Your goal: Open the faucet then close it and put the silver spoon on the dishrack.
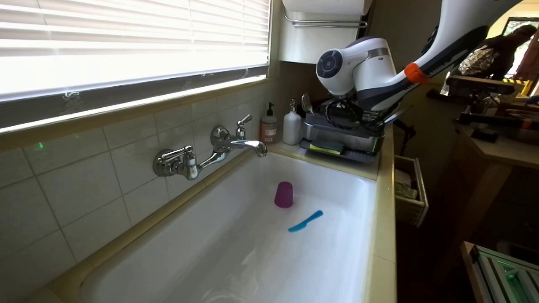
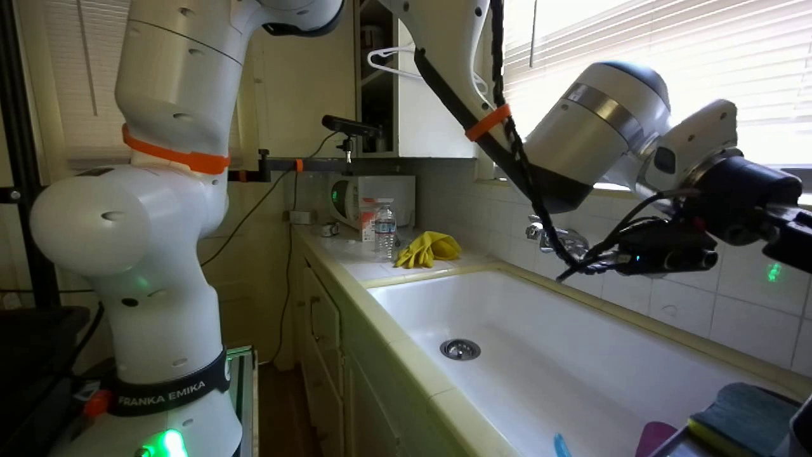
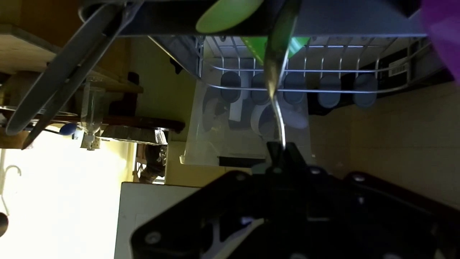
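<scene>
The silver spoon [image 3: 278,57] is bowl-up in the wrist view, its thin handle end between my fingertips. My gripper [image 3: 283,146] is shut on that handle. The dishrack's wires [image 3: 248,87] lie behind the spoon in the wrist view; whether the spoon touches the rack cannot be told. In an exterior view the dishrack [image 1: 313,127] stands at the sink's far end, with my wrist over it and the fingers hard to make out. The chrome faucet [image 1: 246,144] is on the tiled wall, with no water seen running; it is partly hidden behind the arm in an exterior view [image 2: 571,241].
A purple cup [image 1: 284,195] and a blue utensil [image 1: 305,221] lie in the white sink. Two pump bottles, brown [image 1: 268,127] and white [image 1: 292,127], stand beside the rack. A sponge [image 1: 328,146] lies before it. Knives [image 3: 61,75] and a green utensil [image 3: 230,14] stick out near the spoon.
</scene>
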You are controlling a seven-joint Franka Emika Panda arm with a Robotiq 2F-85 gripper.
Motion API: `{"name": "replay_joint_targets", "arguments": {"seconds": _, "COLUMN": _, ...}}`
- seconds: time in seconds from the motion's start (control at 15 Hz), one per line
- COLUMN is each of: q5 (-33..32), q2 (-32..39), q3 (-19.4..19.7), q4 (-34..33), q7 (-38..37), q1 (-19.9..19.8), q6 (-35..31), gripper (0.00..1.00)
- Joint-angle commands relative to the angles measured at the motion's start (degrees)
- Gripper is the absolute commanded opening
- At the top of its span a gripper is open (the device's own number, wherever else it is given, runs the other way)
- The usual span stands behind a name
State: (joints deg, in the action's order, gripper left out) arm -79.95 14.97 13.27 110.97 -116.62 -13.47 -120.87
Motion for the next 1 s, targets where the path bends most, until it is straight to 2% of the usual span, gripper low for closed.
{"name": "replay_joint_targets", "arguments": {"seconds": 0.0, "q5": -2.5, "q2": 1.6, "q3": -0.3, "q4": 0.1, "q7": -4.0, "q1": -0.2, "q6": -1.7, "gripper": 0.01}}
{"name": "replay_joint_targets", "arguments": {"seconds": 0.93, "q5": -5.7, "q2": 4.4, "q3": -1.3, "q4": 1.2, "q7": -7.5, "q1": -0.4, "q6": -1.3, "gripper": 0.01}}
